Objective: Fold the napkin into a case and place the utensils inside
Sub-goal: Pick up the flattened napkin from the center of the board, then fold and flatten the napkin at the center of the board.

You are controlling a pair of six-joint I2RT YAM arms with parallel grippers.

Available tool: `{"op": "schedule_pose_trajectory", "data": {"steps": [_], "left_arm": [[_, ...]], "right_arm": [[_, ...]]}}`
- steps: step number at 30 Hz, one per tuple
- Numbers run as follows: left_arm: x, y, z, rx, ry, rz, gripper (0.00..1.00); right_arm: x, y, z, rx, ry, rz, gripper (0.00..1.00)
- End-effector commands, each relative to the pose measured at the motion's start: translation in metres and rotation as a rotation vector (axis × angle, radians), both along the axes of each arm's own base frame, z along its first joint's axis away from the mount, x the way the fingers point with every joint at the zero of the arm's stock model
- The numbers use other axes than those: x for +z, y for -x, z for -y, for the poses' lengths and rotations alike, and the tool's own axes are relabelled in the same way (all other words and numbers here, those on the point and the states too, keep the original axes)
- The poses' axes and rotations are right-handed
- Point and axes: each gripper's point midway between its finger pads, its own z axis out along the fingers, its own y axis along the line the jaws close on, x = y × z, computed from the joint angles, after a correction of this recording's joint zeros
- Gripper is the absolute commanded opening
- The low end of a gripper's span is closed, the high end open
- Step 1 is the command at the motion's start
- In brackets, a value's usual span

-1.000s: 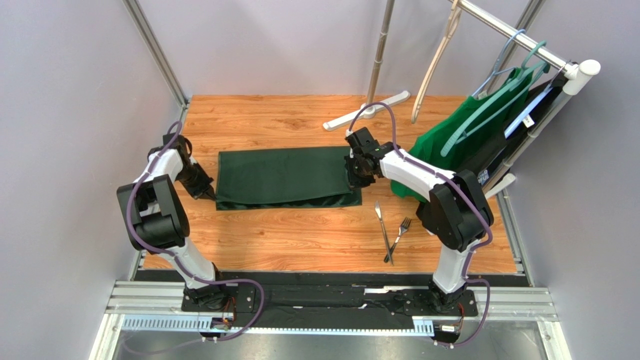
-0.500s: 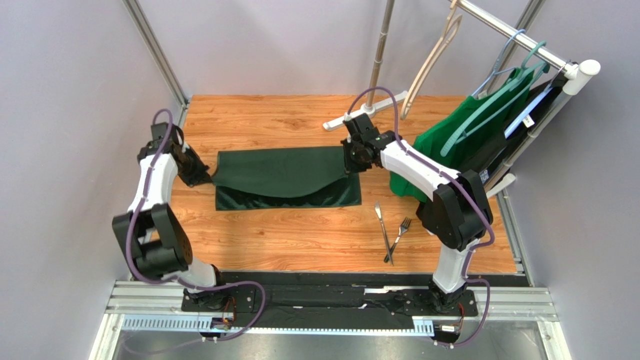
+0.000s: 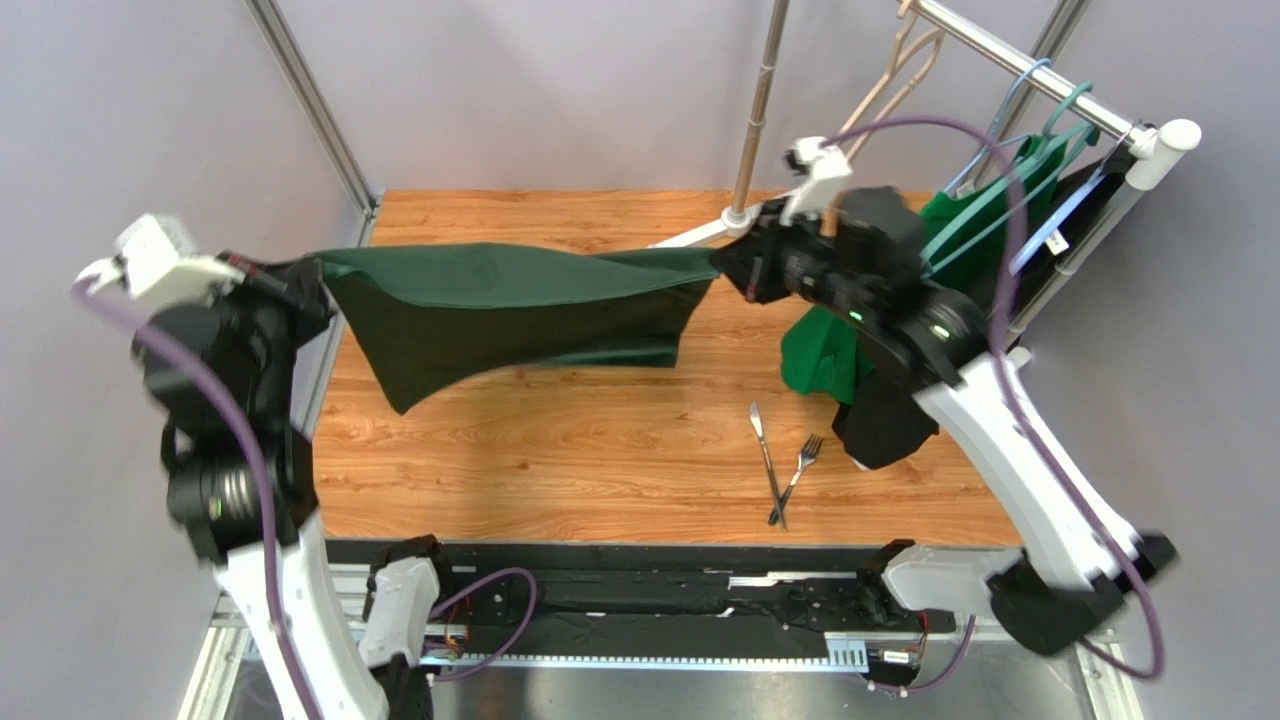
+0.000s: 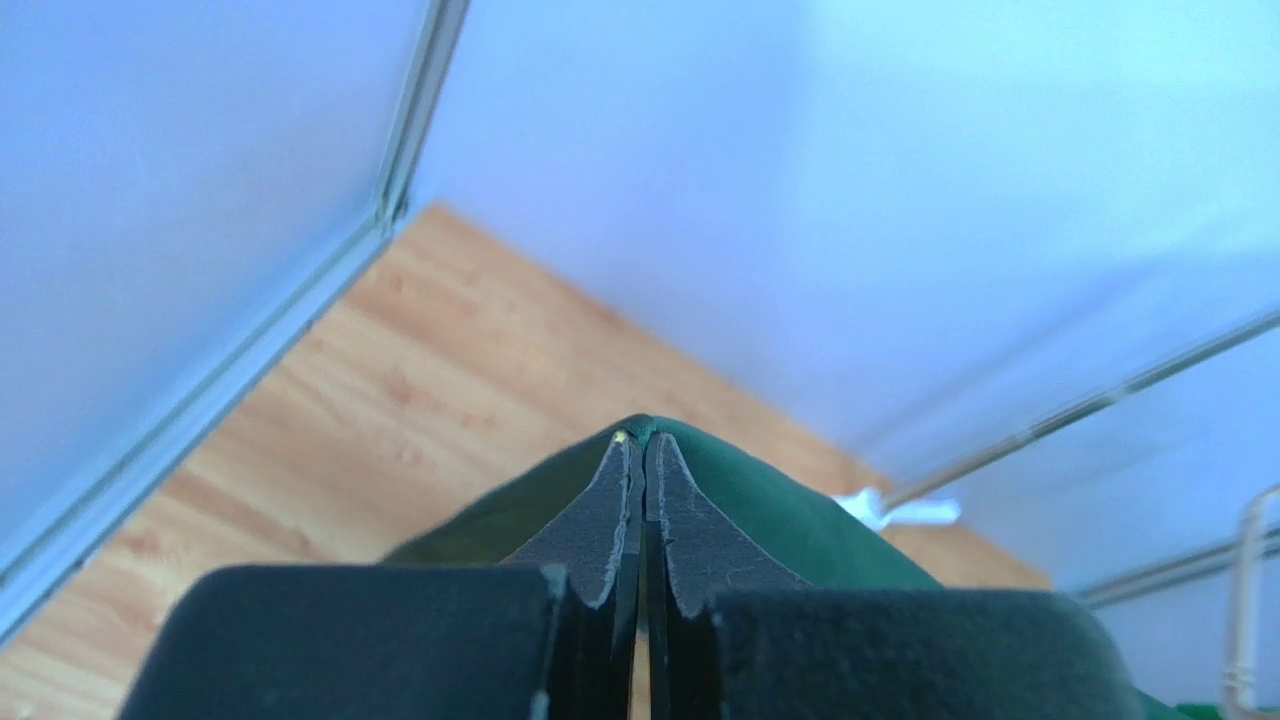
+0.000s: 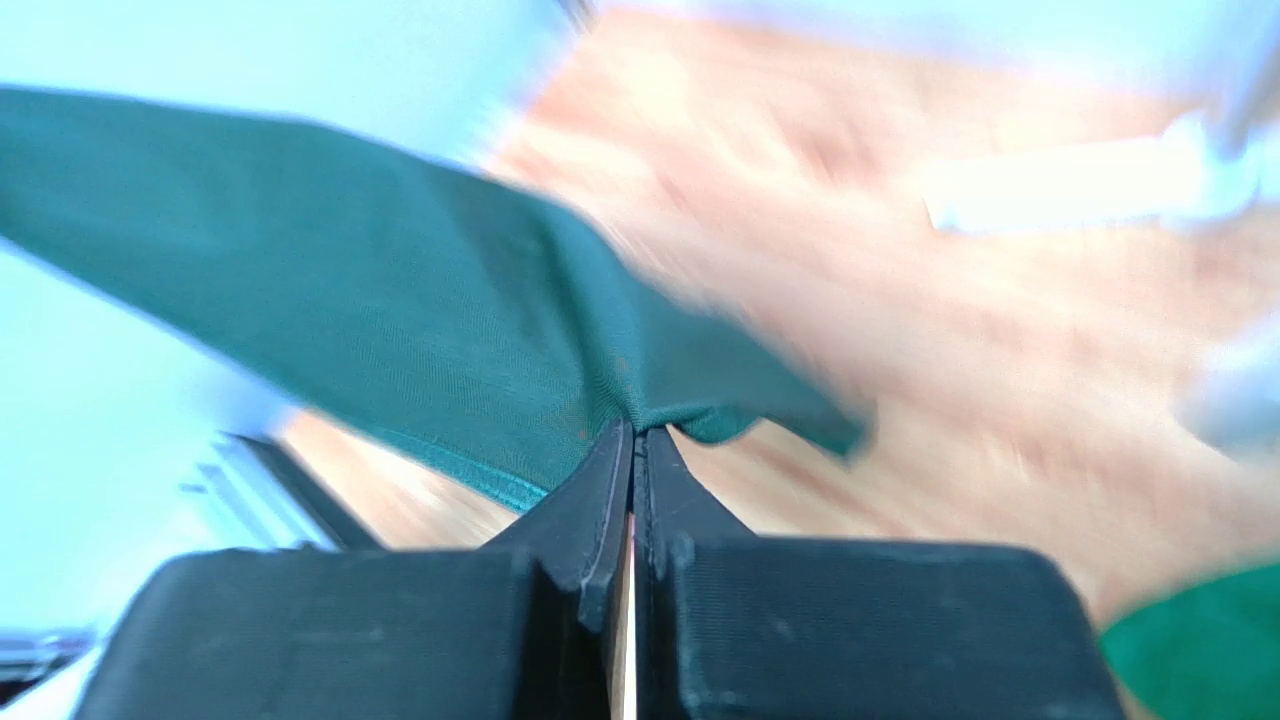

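The dark green napkin (image 3: 511, 308) hangs in the air above the wooden table, stretched between both arms. My left gripper (image 3: 319, 270) is shut on its left corner, and the cloth (image 4: 781, 503) drapes over the fingertips in the left wrist view. My right gripper (image 3: 724, 258) is shut on the right corner, where the cloth (image 5: 391, 323) bunches at the tips. The lower left part sags toward the table. The utensils (image 3: 784, 458), a knife and a fork, lie crossed on the table at the front right. No folded case shows.
A brighter green garment (image 3: 962, 240) on a teal hanger hangs from a rack (image 3: 1052, 87) at the back right, close behind my right arm. A white rack foot (image 3: 694, 234) rests on the table at the back. Grey walls close in left and right.
Both arms have risen sharply, lifting the napkin off the table. It lay folded flat before and now hangs spread between the two grippers.
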Motion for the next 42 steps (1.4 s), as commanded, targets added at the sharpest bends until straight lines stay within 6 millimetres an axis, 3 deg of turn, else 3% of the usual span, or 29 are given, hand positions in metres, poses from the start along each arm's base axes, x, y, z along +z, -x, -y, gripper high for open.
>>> {"op": "schedule_pose_trajectory", "data": {"steps": [1, 3, 4, 7, 9, 11, 13, 16, 20, 22, 24, 26, 27, 29, 30, 31, 32, 33, 34, 35, 37, 38, 42], "left_arm": [[0.064, 0.074, 0.008, 0.088, -0.039, 0.229, 0.0], [0.091, 0.107, 0.013, 0.114, -0.072, 0.282, 0.0], [0.099, 0.117, 0.016, 0.111, -0.082, 0.301, 0.0], [0.124, 0.148, 0.024, 0.093, -0.103, 0.385, 0.0], [0.133, 0.157, 0.02, 0.113, -0.111, 0.407, 0.0], [0.136, 0.156, 0.018, 0.113, -0.123, 0.408, 0.0], [0.13, 0.139, 0.016, 0.102, -0.129, 0.373, 0.0], [0.105, 0.093, 0.009, 0.081, -0.152, 0.281, 0.0], [0.051, 0.006, 0.001, 0.015, -0.16, 0.135, 0.0], [0.02, -0.038, -0.004, -0.011, -0.149, 0.058, 0.0], [-0.028, -0.088, -0.012, -0.033, -0.124, -0.048, 0.0], [-0.066, -0.123, -0.019, -0.036, -0.102, -0.105, 0.0], [-0.099, -0.147, -0.024, -0.041, -0.077, -0.184, 0.0], [-0.128, -0.177, -0.019, -0.102, -0.057, -0.217, 0.0], [-0.165, -0.199, -0.019, -0.133, -0.031, -0.291, 0.0], [-0.183, -0.21, -0.019, -0.15, -0.018, -0.328, 0.0], [-0.191, -0.219, -0.016, -0.178, -0.006, -0.361, 0.0], [-0.224, -0.234, -0.017, -0.194, 0.016, -0.433, 0.0], [-0.238, -0.239, -0.02, -0.185, 0.033, -0.469, 0.0], [-0.256, -0.249, -0.021, -0.192, 0.047, -0.504, 0.0], [-0.264, -0.26, -0.018, -0.226, 0.042, -0.493, 0.0], [-0.274, -0.264, -0.019, -0.225, 0.049, -0.51, 0.0], [-0.285, -0.268, -0.021, -0.228, 0.051, -0.551, 0.0]], "right_arm": [[0.09, 0.067, 0.03, 0.084, -0.135, 0.259, 0.0], [0.114, 0.09, 0.043, 0.095, -0.177, 0.329, 0.0], [0.131, 0.111, 0.054, 0.109, -0.214, 0.386, 0.0], [0.153, 0.135, 0.066, 0.126, -0.285, 0.466, 0.0], [0.159, 0.136, 0.069, 0.113, -0.296, 0.468, 0.0], [0.156, 0.125, 0.067, 0.087, -0.284, 0.447, 0.0], [0.148, 0.109, 0.065, 0.041, -0.27, 0.41, 0.0], [0.119, 0.071, 0.05, -0.014, -0.221, 0.318, 0.0], [0.073, 0.014, 0.033, -0.094, -0.143, 0.239, 0.0], [0.039, -0.022, 0.02, -0.122, -0.111, 0.165, 0.0], [0.004, -0.059, 0.01, -0.158, -0.068, 0.103, 0.0], [-0.016, -0.086, 0.003, -0.173, -0.049, 0.082, 0.0], [-0.051, -0.107, -0.006, -0.174, 0.0, 0.024, 0.0], [-0.065, -0.127, -0.011, -0.175, 0.042, 0.028, 0.0], [-0.08, -0.137, -0.016, -0.174, 0.063, 0.01, 0.0], [-0.11, -0.155, -0.019, -0.181, 0.098, -0.035, 0.0], [-0.117, -0.165, -0.021, -0.182, 0.112, -0.041, 0.0], [-0.13, -0.173, -0.023, -0.183, 0.127, -0.056, 0.0], [-0.161, -0.185, -0.026, -0.183, 0.161, -0.101, 0.0], [-0.17, -0.19, -0.027, -0.181, 0.181, -0.114, 0.0], [-0.179, -0.2, -0.032, -0.178, 0.192, -0.118, 0.0], [-0.199, -0.203, -0.033, -0.173, 0.221, -0.154, 0.0], [-0.212, -0.206, -0.033, -0.164, 0.25, -0.172, 0.0]]}}
